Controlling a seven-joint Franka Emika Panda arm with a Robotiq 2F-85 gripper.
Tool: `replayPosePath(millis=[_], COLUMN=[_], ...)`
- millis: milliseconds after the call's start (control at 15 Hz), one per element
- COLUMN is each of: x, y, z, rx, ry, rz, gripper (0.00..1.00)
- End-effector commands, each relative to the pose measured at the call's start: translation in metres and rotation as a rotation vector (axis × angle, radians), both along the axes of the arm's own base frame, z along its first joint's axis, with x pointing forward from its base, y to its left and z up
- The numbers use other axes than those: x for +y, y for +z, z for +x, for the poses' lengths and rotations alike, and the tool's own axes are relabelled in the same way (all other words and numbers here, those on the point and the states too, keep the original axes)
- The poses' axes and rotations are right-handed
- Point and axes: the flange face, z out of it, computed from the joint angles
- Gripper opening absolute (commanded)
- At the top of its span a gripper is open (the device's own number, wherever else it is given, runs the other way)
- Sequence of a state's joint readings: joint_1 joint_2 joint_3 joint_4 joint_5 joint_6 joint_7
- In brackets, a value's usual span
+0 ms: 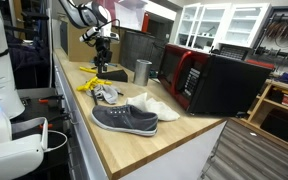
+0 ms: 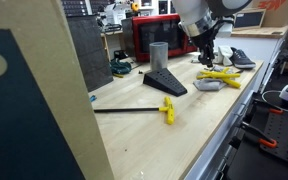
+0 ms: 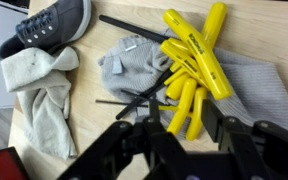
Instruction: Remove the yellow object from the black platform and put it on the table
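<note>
A bunch of yellow-handled hex keys (image 3: 191,62) lies on a grey striped cloth (image 3: 259,92); it also shows in both exterior views (image 1: 88,84) (image 2: 220,77). My gripper (image 3: 174,128) is open and hovers just above the bunch, with the ends of two yellow handles below its fingers; it shows in both exterior views (image 1: 102,52) (image 2: 206,58). The black wedge platform (image 2: 164,82) (image 1: 111,74) stands apart from the bunch. A single yellow T-handle tool (image 2: 168,108) with a long black rod lies on the table beside the platform.
A grey sock (image 3: 132,66), a white cloth (image 3: 42,88) and a grey shoe (image 3: 52,24) lie near the bunch. A metal cup (image 2: 159,55) and a red and black microwave (image 1: 209,82) stand behind. The table edge (image 2: 234,130) is close.
</note>
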State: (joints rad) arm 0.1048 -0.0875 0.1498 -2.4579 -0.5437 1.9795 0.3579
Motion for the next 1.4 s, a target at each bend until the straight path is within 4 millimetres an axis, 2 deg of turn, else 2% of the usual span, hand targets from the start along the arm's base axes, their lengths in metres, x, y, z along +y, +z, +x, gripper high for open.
replayPosePath(millis=[0, 200, 400, 600, 933, 1333], x=[0.011, 0.014, 0.01, 0.005, -0.007, -0.001], y=[0.031, 0.066, 0.105, 0.136, 0.154, 0.178], z=[0.006, 0.006, 0.009, 0.017, 0.044, 0.064], rx=[-0.039, -0.077, -0.134, -0.183, -0.26, -0.248], ry=[-0.05, -0.083, -0.079, -0.071, -0.086, -0.139], rz=[0.122, 0.271, 0.425, 0.574, 0.722, 0.752], gripper=[0.78, 0.99, 1.0, 1.0, 1.0, 1.0])
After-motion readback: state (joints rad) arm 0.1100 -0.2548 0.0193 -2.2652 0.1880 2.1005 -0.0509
